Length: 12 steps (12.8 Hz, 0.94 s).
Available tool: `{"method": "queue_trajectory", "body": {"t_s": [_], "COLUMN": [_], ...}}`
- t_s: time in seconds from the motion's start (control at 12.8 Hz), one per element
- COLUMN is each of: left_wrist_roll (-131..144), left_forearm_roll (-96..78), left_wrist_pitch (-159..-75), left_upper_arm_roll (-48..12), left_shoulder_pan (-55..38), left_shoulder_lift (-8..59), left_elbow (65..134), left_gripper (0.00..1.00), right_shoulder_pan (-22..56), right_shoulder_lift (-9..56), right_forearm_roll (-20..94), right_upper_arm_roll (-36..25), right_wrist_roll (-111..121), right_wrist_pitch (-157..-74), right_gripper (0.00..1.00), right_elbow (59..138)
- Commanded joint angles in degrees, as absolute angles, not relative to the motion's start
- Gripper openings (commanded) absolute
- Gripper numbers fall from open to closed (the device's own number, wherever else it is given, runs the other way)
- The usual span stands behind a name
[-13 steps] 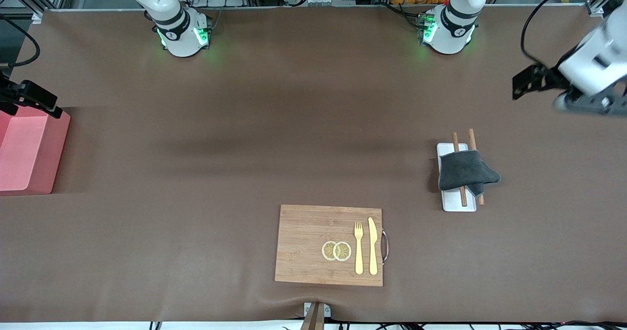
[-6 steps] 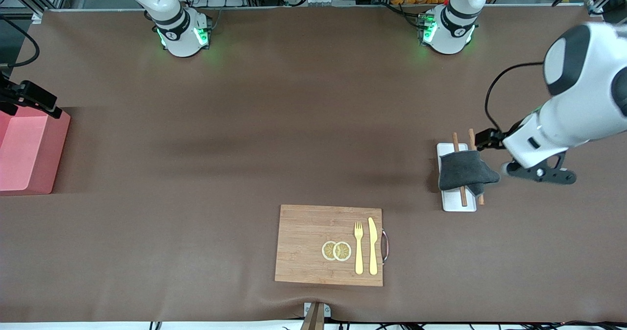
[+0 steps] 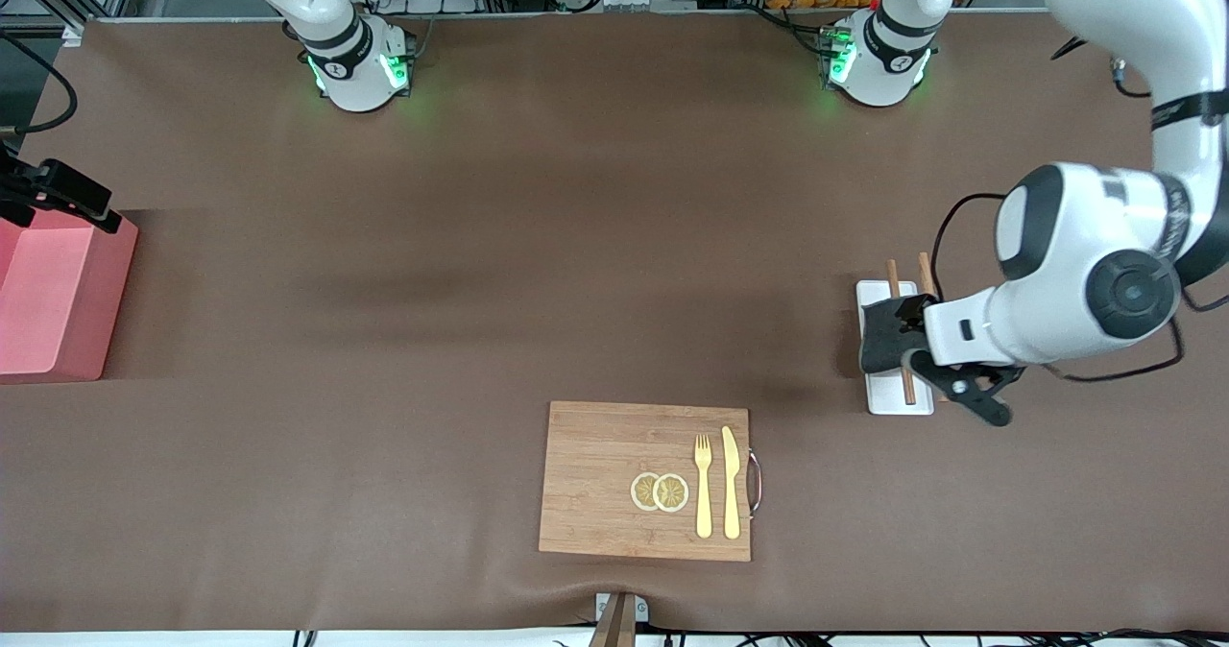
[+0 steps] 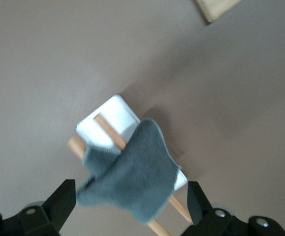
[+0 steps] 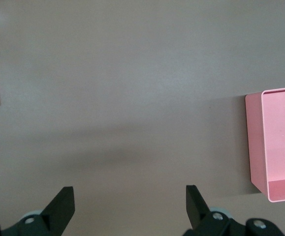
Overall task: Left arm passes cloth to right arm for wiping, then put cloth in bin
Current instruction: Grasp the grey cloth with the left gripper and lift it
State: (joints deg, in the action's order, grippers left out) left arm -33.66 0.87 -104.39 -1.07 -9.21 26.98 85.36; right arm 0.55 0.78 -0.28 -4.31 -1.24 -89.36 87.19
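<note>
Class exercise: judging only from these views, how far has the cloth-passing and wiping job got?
Nothing is finished. The cloth lies draped over the white tray. In hand: the open left gripper hovers over the cloth. The right gripper waits, open. Grasp, handover, wiping and binning in the bin remain.

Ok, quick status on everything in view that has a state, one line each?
left gripper: open, over the cloth
right gripper: open, waiting above the table near the bin
cloth: draped over the chopsticks on the white tray, not gripped
bin: nothing visible inside
</note>
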Motion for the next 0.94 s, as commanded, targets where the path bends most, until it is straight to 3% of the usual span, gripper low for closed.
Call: {"method": "queue_trajectory", "body": {"t_s": [0.0, 0.86], "left_wrist_roll": [-47.33, -48.52], "left_forearm_roll": [-2.61, 2.55], "left_wrist_pitch": [-104.33, -103.72], "left_upper_arm_roll": [-0.88, -0.35], "left_shoulder_pan": [-9.66, -9.23], "left_shoulder_lift": [33.29, 36.65], "left_elbow": [80.34, 81.12], "left_gripper": [1.00, 1.00], "right_shoulder_pan": [-0.09, -0.26], "right_shoulder_lift": [1.67, 1.67], "right_forearm_roll": [-0.97, -0.88], "right_upper_arm_roll": [-3.69, -3.69], "right_wrist_roll": [-1.76, -1.76], "right_wrist_pitch": [-88.86, -88.51], "right_gripper": [1.00, 1.00], "right_elbow": [85.87, 85.87]}}
